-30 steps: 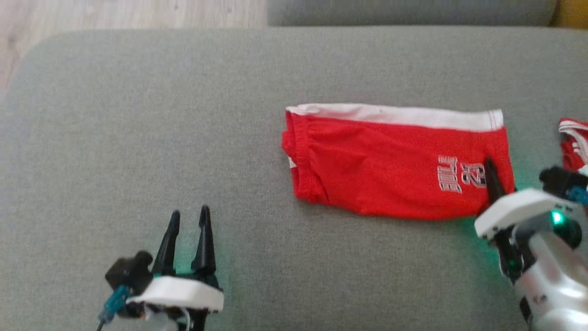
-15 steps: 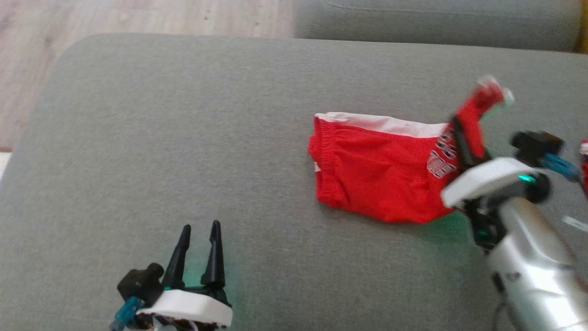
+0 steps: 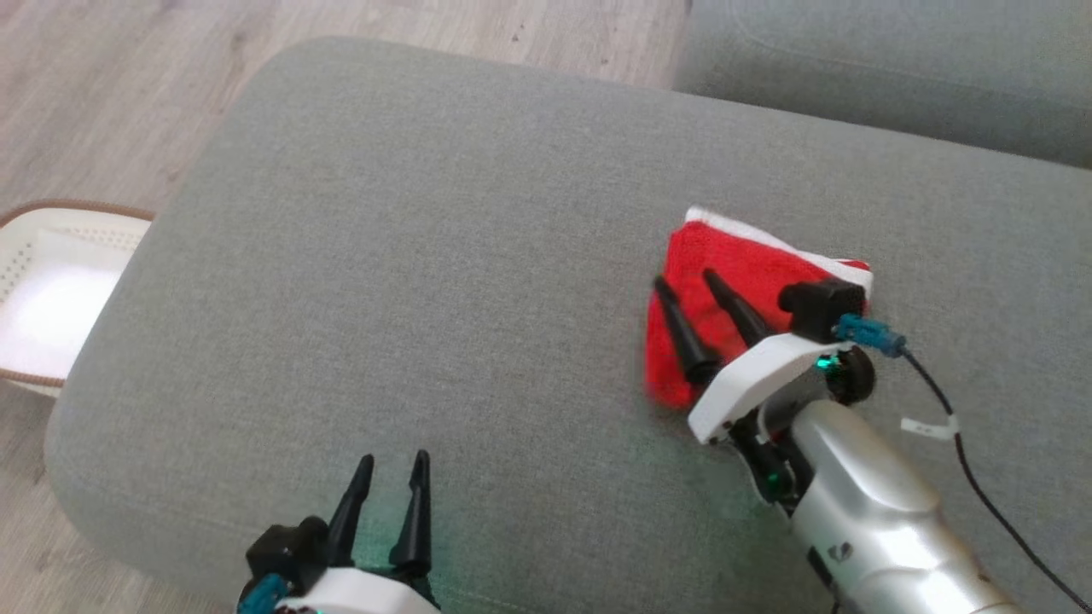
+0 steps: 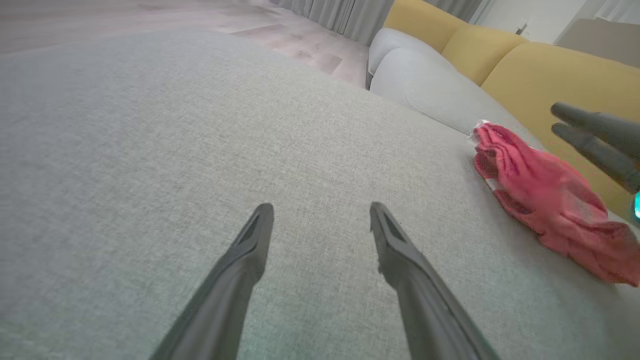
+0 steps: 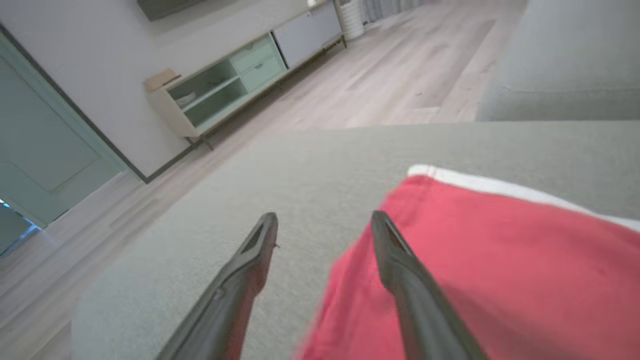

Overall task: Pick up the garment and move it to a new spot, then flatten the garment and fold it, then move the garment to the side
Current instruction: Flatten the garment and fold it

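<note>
1. Pale wooden floor [image 3: 128,85] runs past the far and left sides of what I am working on.
2. A large grey cushion [image 3: 426,256] with rounded corners carries everything. Most of its surface is bare fabric.
3. A second cushion [image 3: 896,77] of the same grey sits beyond the far right corner. In the left wrist view a yellow sofa back [image 4: 540,75] rises behind it.
4. A white perforated basket [image 3: 17,256] with a brown rim stands on the floor just off the cushion's left edge.
5. The garment [image 3: 734,264] is red with a white band along its far side. It lies folded into a compact bundle on the right half of the cushion, nearer the far edge than the near one. It rests on the fabric and nothing is holding it.
6. My right gripper [image 3: 683,278] reaches in from the lower right, over the garment's near left part. Its fingers are spread apart and released. In the right wrist view one finger lies over red cloth and the other over bare cushion, with nothing between them.
7. My left gripper [image 3: 393,459] sits by the cushion's near edge, well apart from the garment. Its fingers are spread wide over bare fabric and grasp nothing.
8. A thin black cable [image 3: 981,486] with a white tag trails from the right wrist across the cushion toward the near right.
</note>
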Robot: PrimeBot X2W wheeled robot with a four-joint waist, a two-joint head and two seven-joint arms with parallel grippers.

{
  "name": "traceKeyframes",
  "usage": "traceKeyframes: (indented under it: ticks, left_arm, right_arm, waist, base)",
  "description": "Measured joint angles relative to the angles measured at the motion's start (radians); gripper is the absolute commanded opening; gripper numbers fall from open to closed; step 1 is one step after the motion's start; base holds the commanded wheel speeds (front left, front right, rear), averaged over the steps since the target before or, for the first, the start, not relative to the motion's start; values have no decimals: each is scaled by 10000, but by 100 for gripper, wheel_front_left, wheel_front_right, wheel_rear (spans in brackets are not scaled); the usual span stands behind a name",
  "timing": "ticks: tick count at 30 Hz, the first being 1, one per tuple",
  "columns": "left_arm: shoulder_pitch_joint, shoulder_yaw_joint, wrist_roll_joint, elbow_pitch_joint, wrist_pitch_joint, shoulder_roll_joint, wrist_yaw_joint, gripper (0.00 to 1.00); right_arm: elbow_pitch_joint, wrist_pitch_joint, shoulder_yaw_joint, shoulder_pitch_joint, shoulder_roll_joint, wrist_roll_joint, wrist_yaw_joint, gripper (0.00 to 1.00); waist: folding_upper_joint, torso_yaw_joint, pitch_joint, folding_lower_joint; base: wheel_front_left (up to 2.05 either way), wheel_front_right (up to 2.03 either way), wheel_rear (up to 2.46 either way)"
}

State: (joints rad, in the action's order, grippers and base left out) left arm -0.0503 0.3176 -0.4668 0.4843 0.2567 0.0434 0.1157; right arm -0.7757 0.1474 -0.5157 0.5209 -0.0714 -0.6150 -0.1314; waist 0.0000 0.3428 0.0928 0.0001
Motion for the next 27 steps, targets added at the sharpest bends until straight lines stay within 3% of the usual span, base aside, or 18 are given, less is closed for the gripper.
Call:
traceKeyframes:
  ticks: [4, 7, 10, 14, 18, 27]
  left_arm:
    - [83, -378, 453, 13, 0, 15, 0, 100]
    - [85, -692, 790, -121, -2, 15, -23, 100]
    - [99, -968, 1258, -391, -2, 15, -121, 100]
    - [107, -1283, 1837, -803, -2, 12, -378, 100]
    - [167, -1553, 2215, -1012, -2, 6, -468, 100]
    - [1117, -1824, 2872, -1223, -2, 12, -692, 100]
  right_arm:
    - [341, 451, -723, -5, 44, -297, 0, 100]
    - [320, 836, -546, -65, 100, -121, 0, 100]
    - [272, 997, 349, -302, 15, 562, 0, 100]
    - [867, 1007, 2558, -965, -347, 1979, 0, 100]
    - [1544, 1007, 4209, -2031, -290, 3289, 0, 100]
    - [1965, 1007, 5181, -3836, 167, 4539, 0, 100]
  waist:
    - [0, -200, -138, -1]
    - [0, -545, -222, -1]
    - [0, -973, -305, -1]
    - [0, -1570, -401, -1]
    - [0, -2078, -519, -1]
    - [0, -2700, -997, -1]
  base:
    - [0, 0, 0]
    - [0, 0, 0]
    - [0, 0, 0]
    - [0, 0, 0]
    - [0, 0, 0]
    - [0, 0, 0]
